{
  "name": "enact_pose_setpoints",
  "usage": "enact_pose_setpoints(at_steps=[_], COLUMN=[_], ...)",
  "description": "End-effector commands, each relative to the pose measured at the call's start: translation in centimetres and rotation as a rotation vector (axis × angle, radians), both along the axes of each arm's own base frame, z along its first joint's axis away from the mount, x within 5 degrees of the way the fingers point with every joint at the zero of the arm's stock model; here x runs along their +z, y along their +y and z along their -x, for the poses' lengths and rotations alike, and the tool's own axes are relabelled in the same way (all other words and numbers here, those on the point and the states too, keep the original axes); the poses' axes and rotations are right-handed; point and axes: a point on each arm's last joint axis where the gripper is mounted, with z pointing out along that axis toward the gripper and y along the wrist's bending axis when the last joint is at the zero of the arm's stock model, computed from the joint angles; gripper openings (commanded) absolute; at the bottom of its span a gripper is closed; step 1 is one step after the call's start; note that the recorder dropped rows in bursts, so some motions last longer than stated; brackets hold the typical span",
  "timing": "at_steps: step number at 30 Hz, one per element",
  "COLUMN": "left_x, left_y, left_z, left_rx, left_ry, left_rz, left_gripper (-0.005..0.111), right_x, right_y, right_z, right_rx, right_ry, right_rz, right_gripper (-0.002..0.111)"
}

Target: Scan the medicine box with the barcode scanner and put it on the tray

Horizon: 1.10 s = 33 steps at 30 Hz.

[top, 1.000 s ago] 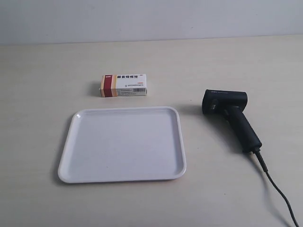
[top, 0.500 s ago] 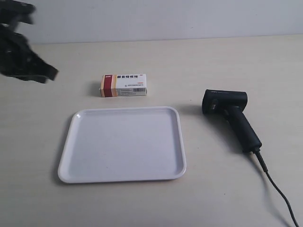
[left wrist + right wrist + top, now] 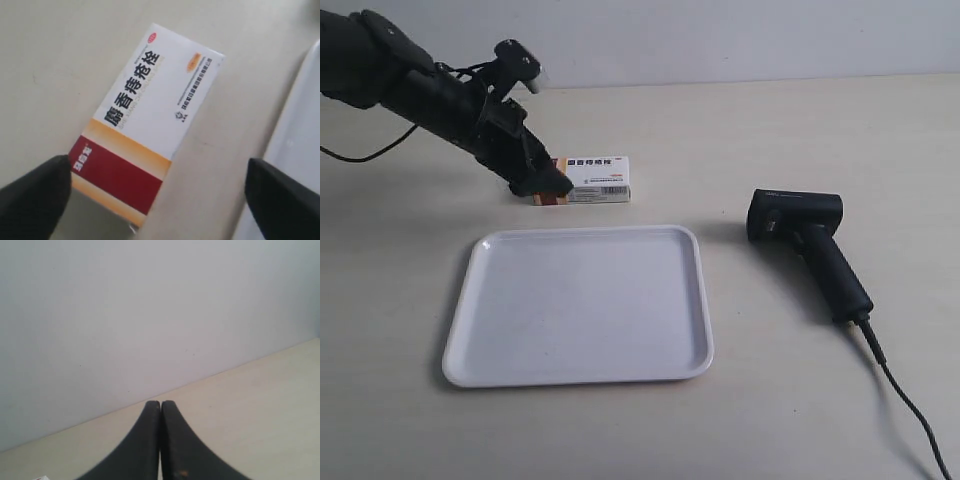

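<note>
The medicine box [image 3: 600, 178], white with a dark red and tan end, lies on the table behind the tray [image 3: 580, 310]. My left gripper [image 3: 545, 180] has come in from the exterior view's left and hangs open over the box's red end. In the left wrist view the box [image 3: 150, 115] lies between the spread fingertips [image 3: 45, 185], close to one of them, with my left gripper [image 3: 157, 162] not closed on it. The black barcode scanner [image 3: 810, 240] lies to the tray's right, untouched. My right gripper [image 3: 160, 405] is shut on nothing, facing the wall.
The scanner's black cable [image 3: 910, 400] trails off toward the exterior view's bottom right corner. The tray's rim [image 3: 300, 150] lies just beside the box in the left wrist view. A pale wall runs along the back of the table.
The left arm has swung in from the exterior view's upper left corner and come down to the box's red end. Box, tray and scanner have not moved.
</note>
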Motion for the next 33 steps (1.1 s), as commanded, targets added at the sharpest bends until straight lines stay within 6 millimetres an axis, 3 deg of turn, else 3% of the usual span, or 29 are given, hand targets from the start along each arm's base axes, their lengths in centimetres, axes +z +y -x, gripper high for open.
enact_pose_setpoints(at_steps=[1, 5, 12, 17, 20, 24, 27, 28, 33], left_x=[-1.6, -3.4, -4.7, -5.6, -5.4, -3.6, -0.7, 0.6, 7.2], left_y=[-0.4, -0.9, -1.9, -2.0, -2.0, -2.1, -2.3, -2.4, -2.1], left_z=[-0.9, -2.0, -3.7, -3.7, -3.5, -3.3, -2.7, -2.3, 1.7], left_rx=[-0.073, -0.103, -0.133, -0.170, -0.200, -0.218, -0.267, -0.296, -0.475], left_ry=[-0.110, -0.122, -0.072, -0.045, -0.036, -0.052, -0.059, -0.054, 0.004], left_rz=[0.009, 0.012, 0.068, 0.053, 0.046, 0.065, 0.101, 0.117, 0.177], left_gripper=[0.104, 0.101, 0.101, 0.100, 0.085, 0.042, 0.005, 0.001, 0.007], right_x=[0.3, 0.3, 0.3, 0.3, 0.3, 0.5, 0.6, 0.7, 0.8], right_y=[0.0, 0.0, 0.0, 0.0, 0.0, -0.1, -0.1, 0.0, 1.3], right_z=[0.0, 0.0, 0.0, 0.0, 0.0, -0.3, -1.1, -1.6, -6.0], right_rx=[-0.007, -0.007, -0.007, -0.007, -0.007, -0.014, -0.021, -0.016, 0.080], right_ry=[-0.019, -0.021, -0.021, -0.021, -0.023, -0.032, -0.011, 0.014, 0.213], right_rz=[0.031, 0.032, 0.032, 0.032, 0.031, 0.029, 0.035, 0.056, 0.128], right_gripper=[0.000, 0.000, 0.000, 0.000, 0.000, 0.000, 0.000, 0.000, 0.000])
